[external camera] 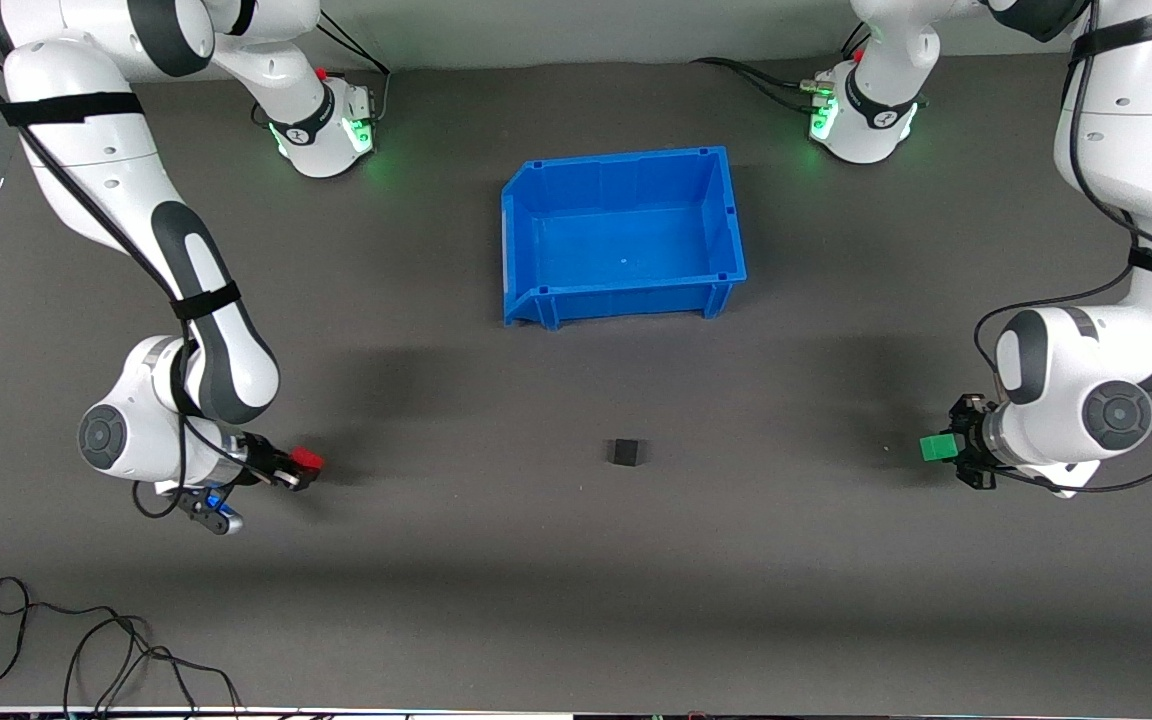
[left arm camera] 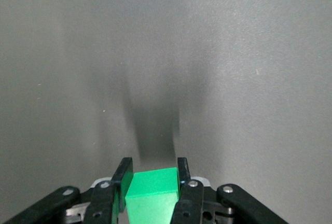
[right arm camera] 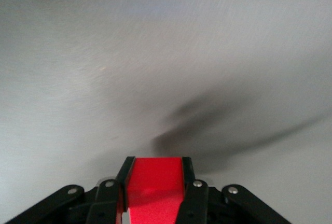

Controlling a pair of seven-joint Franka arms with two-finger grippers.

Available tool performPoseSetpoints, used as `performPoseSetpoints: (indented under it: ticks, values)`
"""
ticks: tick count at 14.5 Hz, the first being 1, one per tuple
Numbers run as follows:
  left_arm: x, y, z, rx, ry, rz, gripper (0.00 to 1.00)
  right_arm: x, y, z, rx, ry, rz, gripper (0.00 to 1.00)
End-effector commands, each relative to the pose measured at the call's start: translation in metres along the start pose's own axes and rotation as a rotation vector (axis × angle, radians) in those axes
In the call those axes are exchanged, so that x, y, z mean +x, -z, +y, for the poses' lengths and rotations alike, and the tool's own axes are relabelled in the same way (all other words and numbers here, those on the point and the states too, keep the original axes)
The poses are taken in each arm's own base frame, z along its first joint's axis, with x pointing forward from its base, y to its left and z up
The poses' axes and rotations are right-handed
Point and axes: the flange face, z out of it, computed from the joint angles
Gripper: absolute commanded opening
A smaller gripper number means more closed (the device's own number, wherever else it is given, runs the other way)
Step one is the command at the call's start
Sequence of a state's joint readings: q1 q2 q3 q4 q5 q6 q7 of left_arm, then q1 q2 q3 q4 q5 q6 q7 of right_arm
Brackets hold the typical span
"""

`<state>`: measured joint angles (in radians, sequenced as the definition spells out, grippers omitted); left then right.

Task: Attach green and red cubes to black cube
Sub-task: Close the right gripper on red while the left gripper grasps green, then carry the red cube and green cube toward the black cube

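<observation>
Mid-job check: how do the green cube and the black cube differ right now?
Colour: the green cube is bright green, the black cube matte black. State: the green cube is clamped in the left gripper, jaws shut on it; the black cube sits free on the table, nothing touching it. Place: the green cube is at the left arm's end, the black cube mid-table. Both look the same size.

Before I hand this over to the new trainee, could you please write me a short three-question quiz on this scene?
1. True or false: the blue bin holds a cube.
2. Which cube does the left gripper hold: A red, B green, C black?
3. What lies on the table nearer to the front camera than the bin?

Key:
1. False.
2. B, the green cube; the right gripper holds the red cube.
3. The black cube.
</observation>
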<state>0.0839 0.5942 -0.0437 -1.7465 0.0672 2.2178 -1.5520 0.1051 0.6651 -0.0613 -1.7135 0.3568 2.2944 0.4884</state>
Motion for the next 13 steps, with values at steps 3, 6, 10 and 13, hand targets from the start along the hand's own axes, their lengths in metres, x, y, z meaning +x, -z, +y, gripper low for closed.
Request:
performPoseSetpoints:
  ticks: [3,6,10,13]
  values:
    - [-0.041,0.034,-0.001,0.011,-0.106,-0.013,0.00,-0.038,0.012,-0.051,0.054,-0.429,-0.040,0.00]
    - [-0.081,0.034,-0.001,-0.004,-0.151,-0.012,0.00,-0.085,0.015,-0.111,0.090,-0.624,-0.073,0.00]
    - [-0.169,0.029,0.005,-0.052,-0.117,-0.011,0.00,-0.145,0.007,-0.167,0.080,-0.818,-0.090,0.00]
    - [-0.252,0.006,-0.005,-0.067,-0.161,0.001,0.00,-0.188,-0.002,-0.196,0.069,-0.877,-0.097,0.00]
